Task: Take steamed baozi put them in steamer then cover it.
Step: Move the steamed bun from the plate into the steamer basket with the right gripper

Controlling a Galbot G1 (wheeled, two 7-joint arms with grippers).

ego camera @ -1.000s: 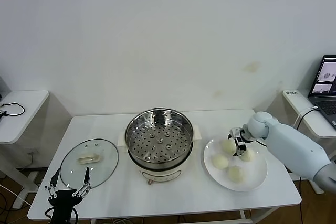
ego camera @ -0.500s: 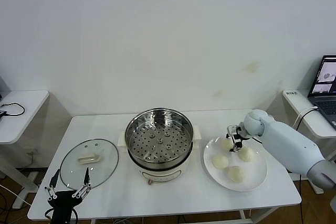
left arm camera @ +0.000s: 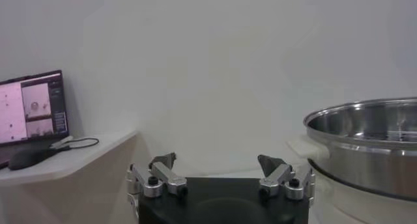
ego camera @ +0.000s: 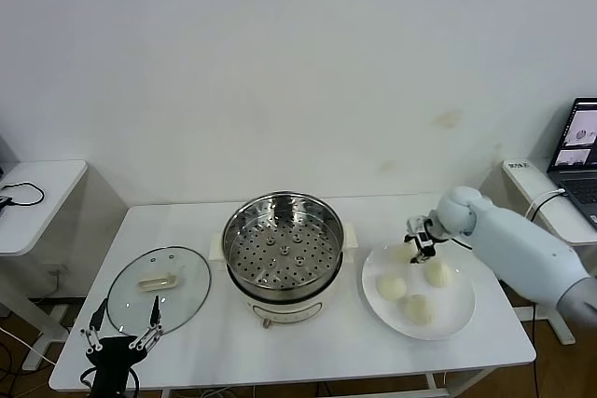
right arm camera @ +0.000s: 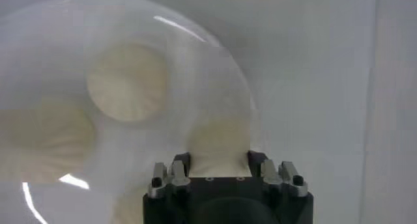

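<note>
My right gripper (ego camera: 421,242) is shut on a cream-white baozi (ego camera: 404,252) at the back of the white plate (ego camera: 463,310). In the right wrist view that baozi (right arm camera: 218,140) fills the gap between my right gripper's (right arm camera: 218,157) fingers. Three more baozi (ego camera: 392,286) (ego camera: 437,272) (ego camera: 419,308) lie on the plate. The shiny steamer (ego camera: 283,249) stands at the table's middle, uncovered, its perforated tray bare. The glass cover (ego camera: 159,288) lies flat to its left. My left gripper (ego camera: 121,329) hangs open by the table's front left corner, holding nothing.
A laptop (ego camera: 579,160) sits on a side table at the far right. Another small table (ego camera: 37,195) with a cable stands at the far left. In the left wrist view my left gripper (left arm camera: 217,161) faces the white back wall.
My right gripper shifted over the back baozi on the plate and closed on it. The left arm has stayed still.
</note>
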